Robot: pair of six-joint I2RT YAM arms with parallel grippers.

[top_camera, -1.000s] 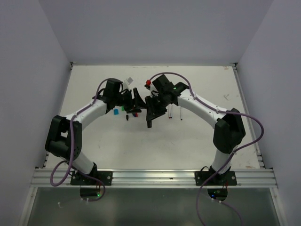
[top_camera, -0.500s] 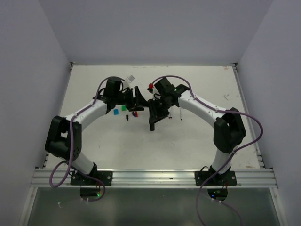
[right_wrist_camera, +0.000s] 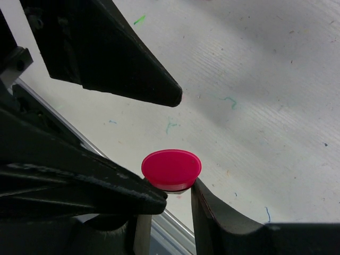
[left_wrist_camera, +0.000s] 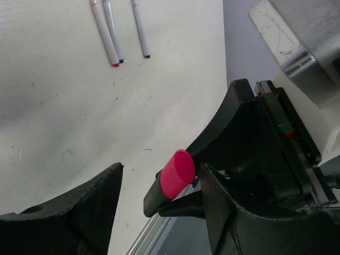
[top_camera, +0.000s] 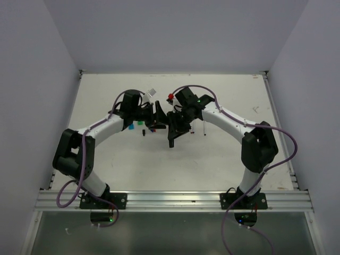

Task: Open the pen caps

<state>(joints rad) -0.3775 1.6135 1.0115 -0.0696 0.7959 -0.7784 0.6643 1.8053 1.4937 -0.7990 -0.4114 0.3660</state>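
Right now the left claw [left_wrist_camera: 159, 169] stands open, its two black fingers [left_wrist_camera: 79, 212] flanking a chunky pink plastic cap [left_wrist_camera: 177, 172] without touching it. The cap is smooth and oval at its end. It sits fully on a short black highlighter [left_wrist_camera: 151, 196], with the capped end tilted toward 1 o'clock in the left wrist view. The highlighter is held up off the pale bench [top_camera: 228, 159], a little toward 6 o'clock from the bench's middle. The right claw [right_wrist_camera: 179, 191] is clamped on its barrel just behind the cap.

Since a second ago the left arm has swung toward 3 o'clock, bringing its claw closer around the cap. The right claw has barely shifted.

A small blue cap [top_camera: 130, 127] and a small green cap [top_camera: 139, 121] lie on the bench at 9 o'clock of the left claw. Three thin white pens [left_wrist_camera: 104, 33], tipped red, blue and black, lie at 3 o'clock of the right claw. From overhead, the two claws hide the pink cap.
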